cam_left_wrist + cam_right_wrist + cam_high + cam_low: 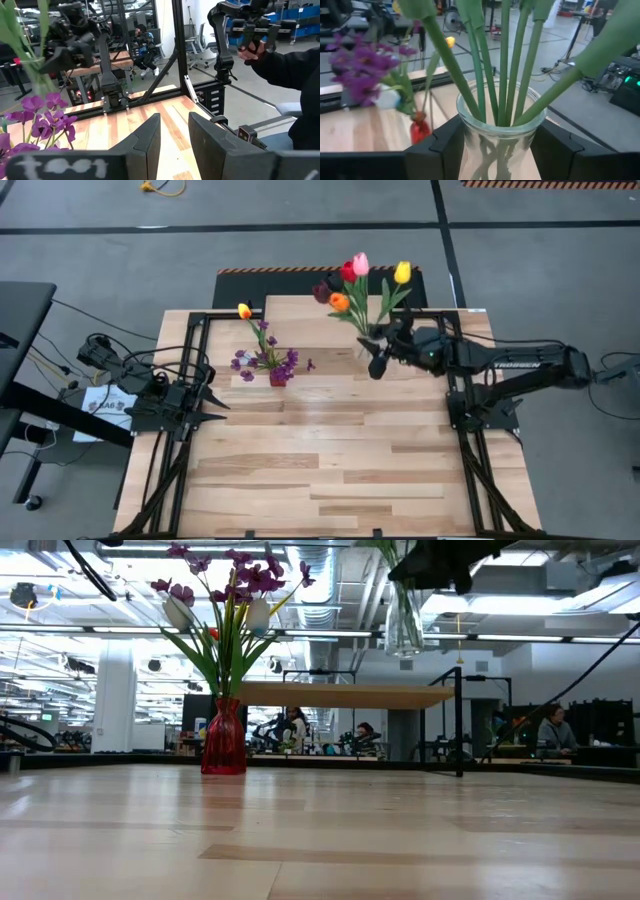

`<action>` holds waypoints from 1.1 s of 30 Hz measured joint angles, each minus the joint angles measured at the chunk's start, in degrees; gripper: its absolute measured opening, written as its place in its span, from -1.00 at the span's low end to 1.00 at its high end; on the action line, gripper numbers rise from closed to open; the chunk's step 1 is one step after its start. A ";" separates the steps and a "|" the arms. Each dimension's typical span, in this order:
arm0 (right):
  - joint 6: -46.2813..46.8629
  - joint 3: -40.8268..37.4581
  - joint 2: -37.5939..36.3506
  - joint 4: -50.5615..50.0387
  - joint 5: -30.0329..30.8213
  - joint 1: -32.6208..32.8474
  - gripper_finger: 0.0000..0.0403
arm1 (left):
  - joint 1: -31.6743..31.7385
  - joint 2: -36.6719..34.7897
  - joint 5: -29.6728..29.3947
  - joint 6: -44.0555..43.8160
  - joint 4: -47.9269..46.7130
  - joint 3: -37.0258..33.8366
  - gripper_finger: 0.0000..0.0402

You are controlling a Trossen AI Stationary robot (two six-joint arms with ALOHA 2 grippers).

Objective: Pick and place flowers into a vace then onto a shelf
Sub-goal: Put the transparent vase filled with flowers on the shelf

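A clear glass vase (497, 142) holds several green-stemmed tulips (352, 278) in red, pink, yellow, orange and maroon. My right gripper (380, 350) is shut on this vase and holds it in the air near the table's far right. In the low view the vase (403, 625) hangs above the level of the shelf (345, 695), a light plank on black legs at the far edge. A red vase (278, 378) with purple sprigs and a yellow tulip stands on its base on the table. My left gripper (213, 406) waits open at the table's left side. My right gripper pinches the clear vase's upper wall (470, 145), just below the rim, between its two fingers, one on each side. The fingers come level from the table's right side. The vase stays upright, lifted clear of the table, with the tulips standing up out of it.
Black frame rails (190, 360) run along both sides of the table. The shelf's black leg (459, 720) stands just right of the hanging vase. The near half of the wooden tabletop (330, 470) is bare. People sit in the room behind the table (553, 730).
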 joint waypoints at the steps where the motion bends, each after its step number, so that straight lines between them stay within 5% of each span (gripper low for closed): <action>1: -0.21 0.02 0.00 0.02 -0.83 -1.18 -0.11 | 0.00 0.01 0.00 0.00 -0.01 0.00 -0.55; 18: -0.72 0.03 1.65 1.85 -12.73 -18.99 -0.11 | 0.00 0.00 0.15 0.00 0.00 0.00 -0.55; 33: -0.74 0.00 10.64 9.07 -16.52 -24.51 -0.08 | 0.00 0.04 0.11 -0.18 -0.02 0.00 -0.55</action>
